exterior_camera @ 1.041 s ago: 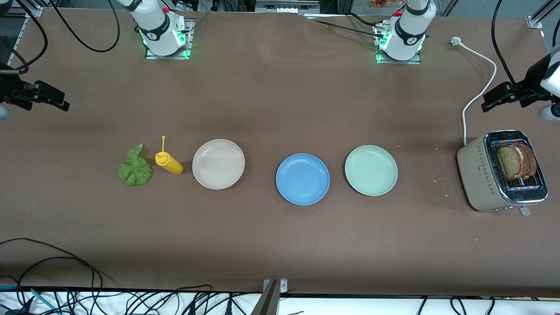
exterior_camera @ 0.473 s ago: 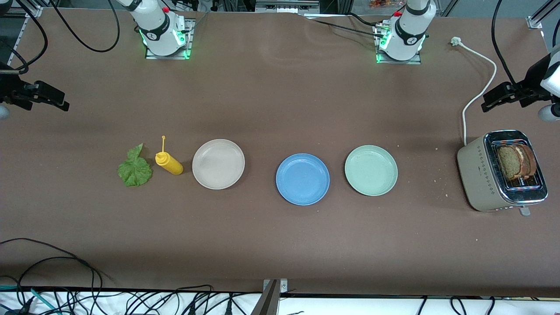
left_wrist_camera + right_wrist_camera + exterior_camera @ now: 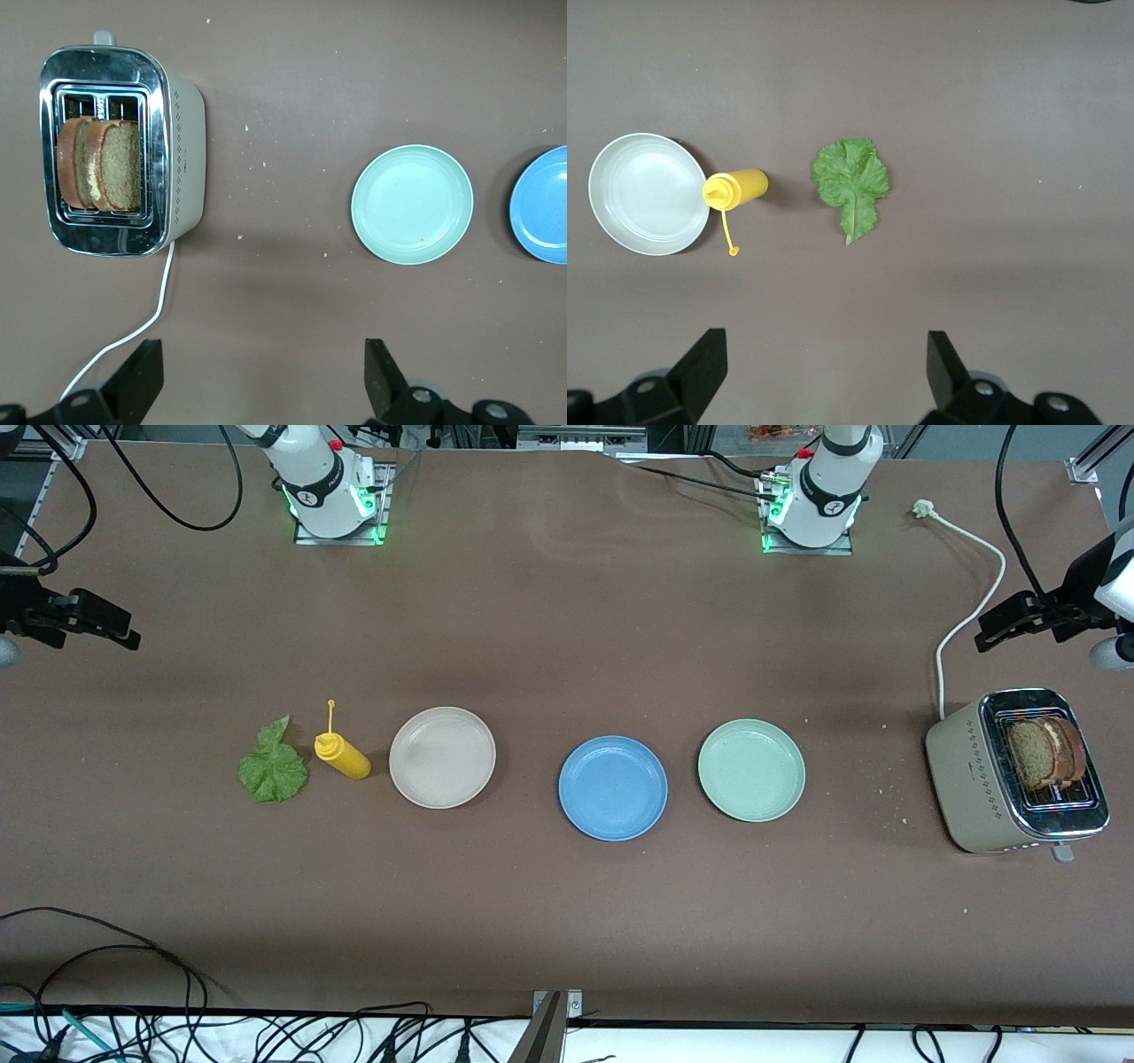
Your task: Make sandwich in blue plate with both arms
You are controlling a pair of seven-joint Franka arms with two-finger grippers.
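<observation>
A: Where was the left gripper (image 3: 257, 385)?
B: High over the table's left-arm end, its fingers (image 3: 142, 376) spread wide with nothing between them. Below it stood the toaster (image 3: 1014, 772), two brown bread slices (image 3: 1047, 753) upright in its slots, its white cord (image 3: 966, 615) trailing across the table (image 3: 567, 921).

A: And the right gripper (image 3: 824, 381)?
B: Also up in the air with its jaws wide apart and empty, above the right arm's end. Under it lay the lettuce leaf (image 3: 274, 766) flat on the table, and just beside that the yellow squeeze bottle (image 3: 341, 753) standing upright.

A: The plates?
B: Three in a row: the beige plate (image 3: 442, 757) next to the bottle, the blue plate (image 3: 612, 787) in the middle and slightly nearer the front camera, the pale green plate (image 3: 751, 770) toward the toaster. All three were bare.
</observation>
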